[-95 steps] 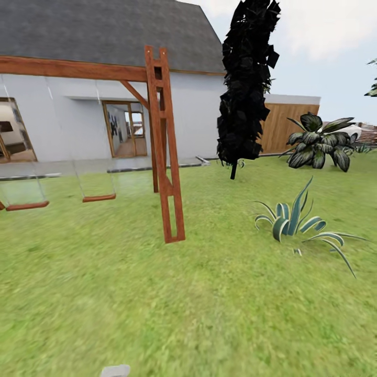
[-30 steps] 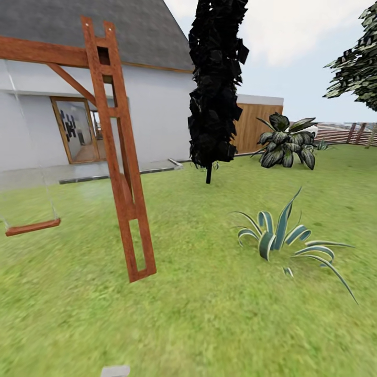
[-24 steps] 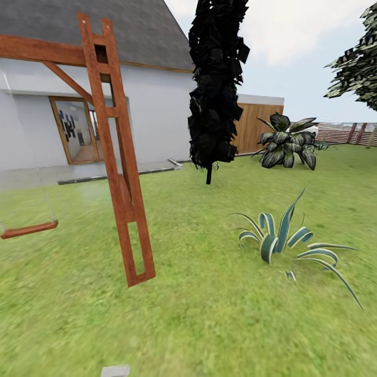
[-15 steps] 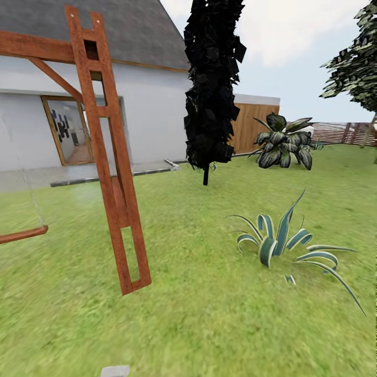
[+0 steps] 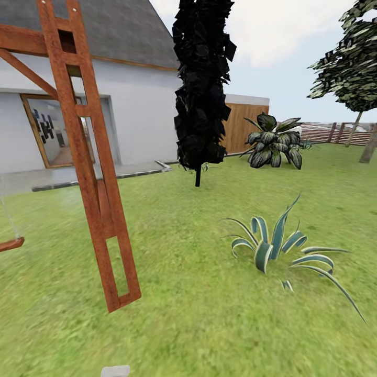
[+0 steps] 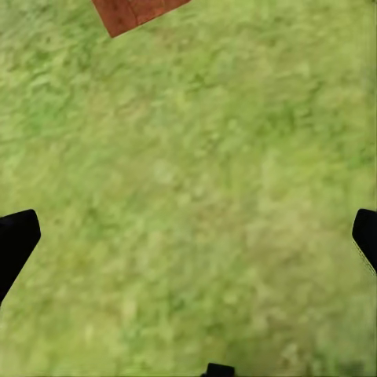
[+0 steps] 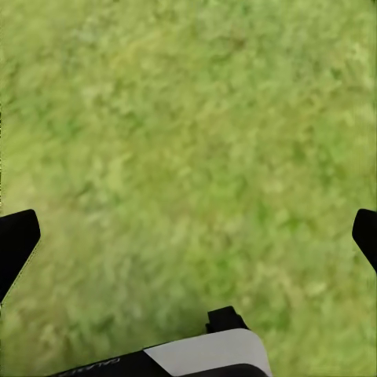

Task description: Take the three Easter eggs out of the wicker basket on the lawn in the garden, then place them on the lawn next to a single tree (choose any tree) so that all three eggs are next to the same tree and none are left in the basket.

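Stretching lawn point(image 5: 209, 324), swing frame point(image 5: 89, 157), house point(image 5: 141, 104)

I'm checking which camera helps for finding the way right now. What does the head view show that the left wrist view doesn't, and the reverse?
The head view takes in the garden: the black-leaved tree, a striped spiky plant, a broad-leaved bush by the wooden fence, the house, and at far right a tree with a grey-green crown. The left wrist view looks straight down, with the left hand open, its dark fingertips wide apart over grass. Both show the lawn and the red-brown swing frame post.
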Available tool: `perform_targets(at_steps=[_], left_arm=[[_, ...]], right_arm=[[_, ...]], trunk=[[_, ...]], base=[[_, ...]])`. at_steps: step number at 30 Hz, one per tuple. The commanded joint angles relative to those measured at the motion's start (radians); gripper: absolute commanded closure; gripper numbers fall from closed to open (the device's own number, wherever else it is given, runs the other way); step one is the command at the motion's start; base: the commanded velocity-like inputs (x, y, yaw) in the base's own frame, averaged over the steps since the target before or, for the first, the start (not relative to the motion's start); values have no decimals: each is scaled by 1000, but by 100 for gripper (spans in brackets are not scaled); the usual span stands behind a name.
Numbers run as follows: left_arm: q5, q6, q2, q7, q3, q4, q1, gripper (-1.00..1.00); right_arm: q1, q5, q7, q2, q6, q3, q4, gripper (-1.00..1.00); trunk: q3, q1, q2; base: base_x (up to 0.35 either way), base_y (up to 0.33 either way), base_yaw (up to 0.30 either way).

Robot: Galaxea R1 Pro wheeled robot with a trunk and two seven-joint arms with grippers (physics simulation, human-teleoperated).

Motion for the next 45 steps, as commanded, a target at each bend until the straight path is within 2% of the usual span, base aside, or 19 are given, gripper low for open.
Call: perform_targets(at_steps=[1,45], left_arm=[[0,-3,0,3,0,1,0,-100],[0,-3,0,3,0,1,0,-100]], right_arm=[[0,-10,-1,0,-6,0,1,-100],[0,-10,-1,0,-6,0,1,-100]], trunk=[[0,1,-1],[0,1,-1]], base=[[329,0,-3],[329,0,0]])
